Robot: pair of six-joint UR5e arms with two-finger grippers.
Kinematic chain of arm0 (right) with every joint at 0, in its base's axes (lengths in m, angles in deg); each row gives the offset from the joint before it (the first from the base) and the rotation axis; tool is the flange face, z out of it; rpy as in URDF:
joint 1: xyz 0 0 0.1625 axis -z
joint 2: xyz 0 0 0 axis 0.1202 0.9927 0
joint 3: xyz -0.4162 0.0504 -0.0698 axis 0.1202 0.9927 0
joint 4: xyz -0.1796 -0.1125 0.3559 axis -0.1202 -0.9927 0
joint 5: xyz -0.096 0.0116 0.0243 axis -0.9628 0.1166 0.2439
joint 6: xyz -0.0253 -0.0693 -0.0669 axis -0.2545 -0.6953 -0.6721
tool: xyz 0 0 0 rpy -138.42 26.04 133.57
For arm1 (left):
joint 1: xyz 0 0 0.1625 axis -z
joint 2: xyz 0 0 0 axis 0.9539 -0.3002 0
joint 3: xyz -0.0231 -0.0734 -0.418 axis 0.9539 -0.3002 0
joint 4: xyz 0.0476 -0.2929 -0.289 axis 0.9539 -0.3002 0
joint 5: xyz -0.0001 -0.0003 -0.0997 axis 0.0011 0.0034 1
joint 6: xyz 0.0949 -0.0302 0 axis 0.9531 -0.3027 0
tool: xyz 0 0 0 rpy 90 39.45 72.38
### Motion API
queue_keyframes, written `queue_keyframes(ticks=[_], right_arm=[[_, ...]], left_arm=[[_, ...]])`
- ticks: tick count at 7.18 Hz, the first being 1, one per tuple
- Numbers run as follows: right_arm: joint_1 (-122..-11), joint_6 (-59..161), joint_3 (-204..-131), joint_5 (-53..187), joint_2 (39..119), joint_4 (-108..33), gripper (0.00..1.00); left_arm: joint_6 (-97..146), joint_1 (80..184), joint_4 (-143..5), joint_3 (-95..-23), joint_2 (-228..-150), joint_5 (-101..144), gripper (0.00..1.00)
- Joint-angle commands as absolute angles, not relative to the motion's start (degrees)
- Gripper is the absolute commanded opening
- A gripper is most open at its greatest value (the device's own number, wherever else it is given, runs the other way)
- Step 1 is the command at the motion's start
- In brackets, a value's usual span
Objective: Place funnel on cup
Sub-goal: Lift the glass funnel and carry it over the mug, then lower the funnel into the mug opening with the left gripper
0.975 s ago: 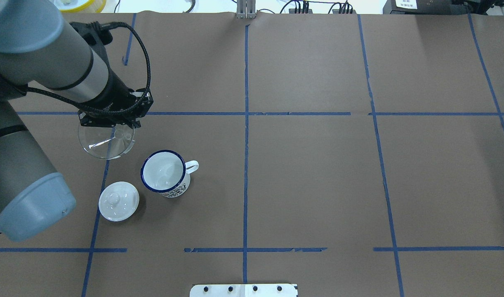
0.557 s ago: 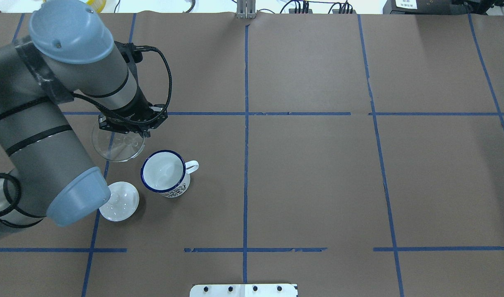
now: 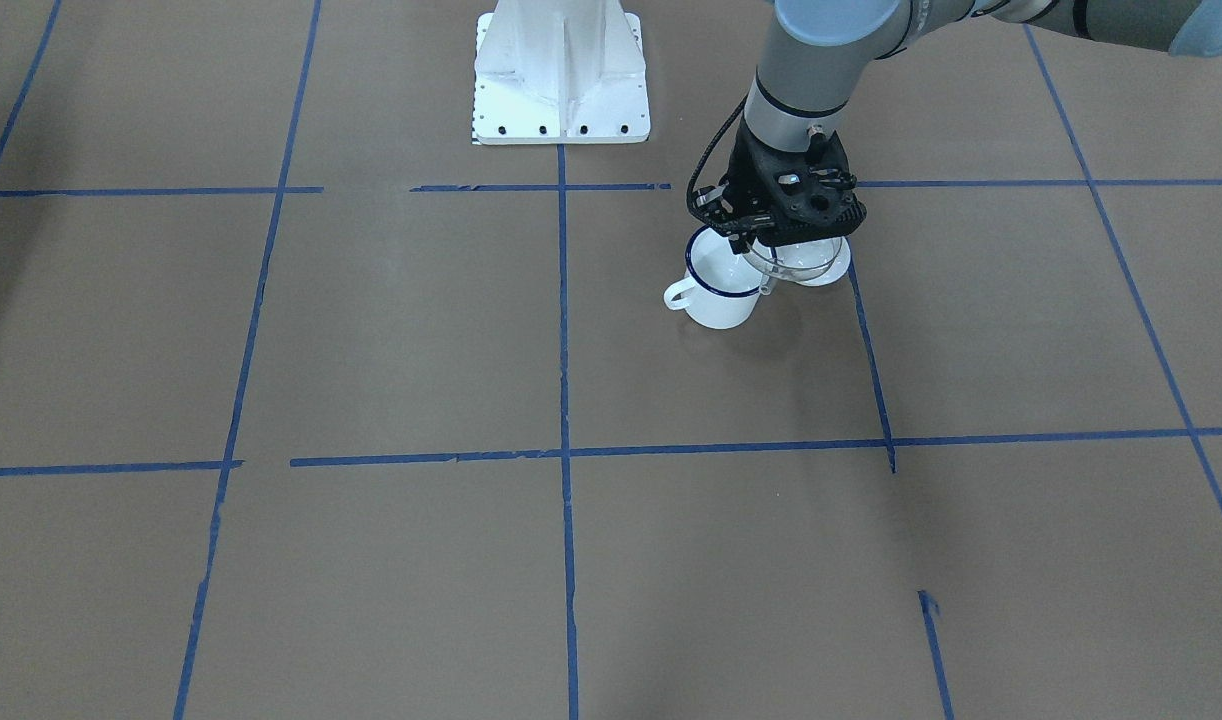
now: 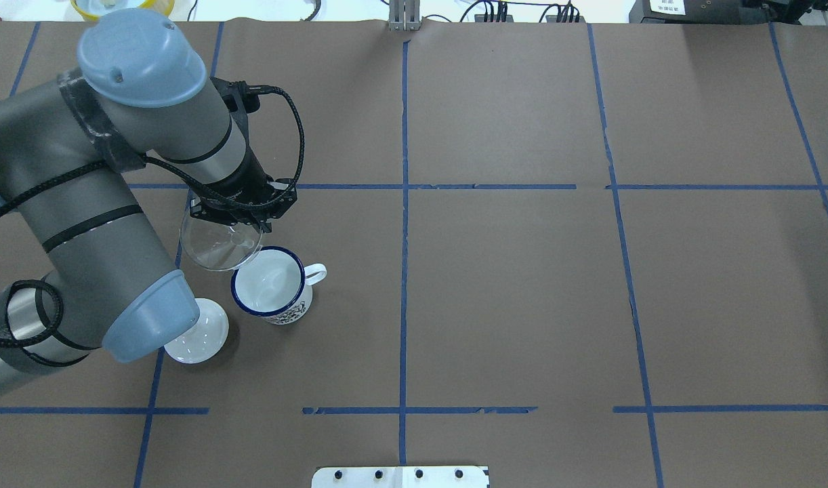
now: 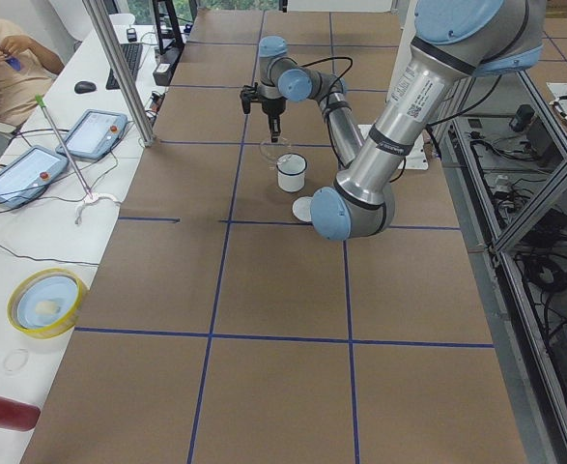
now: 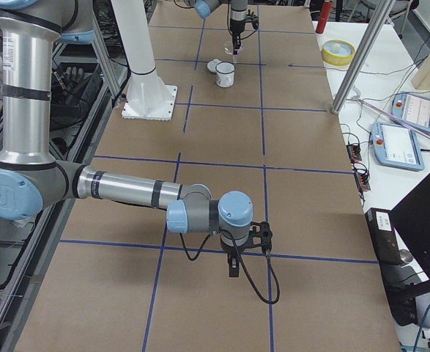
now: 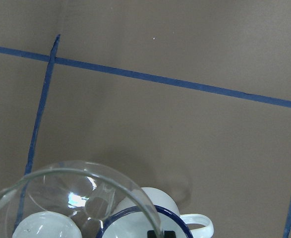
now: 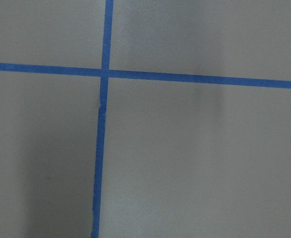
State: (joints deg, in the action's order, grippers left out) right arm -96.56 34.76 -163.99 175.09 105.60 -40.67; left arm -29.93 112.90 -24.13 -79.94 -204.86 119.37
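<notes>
Nearest the robot's base, the white knobbed lid point(image 4: 209, 333) is lying on the desk point(image 4: 522, 285), half hidden under the left arm's elbow. Just beyond it the cup point(image 4: 270, 283) is standing upright, its handle pointing to the robot's right. Farther out, the left pincer point(image 4: 244, 220) is pinching the rim of the funnel point(image 4: 214, 247) and holding it aloft, its edge overlapping the cup's far rim. The right pincer point(image 6: 233, 270) is hanging well apart; whether it is spread, I cannot tell.
</notes>
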Motion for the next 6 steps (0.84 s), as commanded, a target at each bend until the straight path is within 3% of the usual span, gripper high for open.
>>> queue_keyframes(ticks=[1, 6], right_arm=[[-96.55, 34.76, -163.99, 175.09, 105.60, -40.68, 1.00], [-96.55, 34.76, -164.08, 175.09, 105.60, -40.68, 1.00]], left_arm=[[-30.53, 108.68, -24.13, -79.62, -204.55, 120.12, 0.00], [-30.01, 107.51, -25.88, -75.75, -204.81, 119.86, 0.00]])
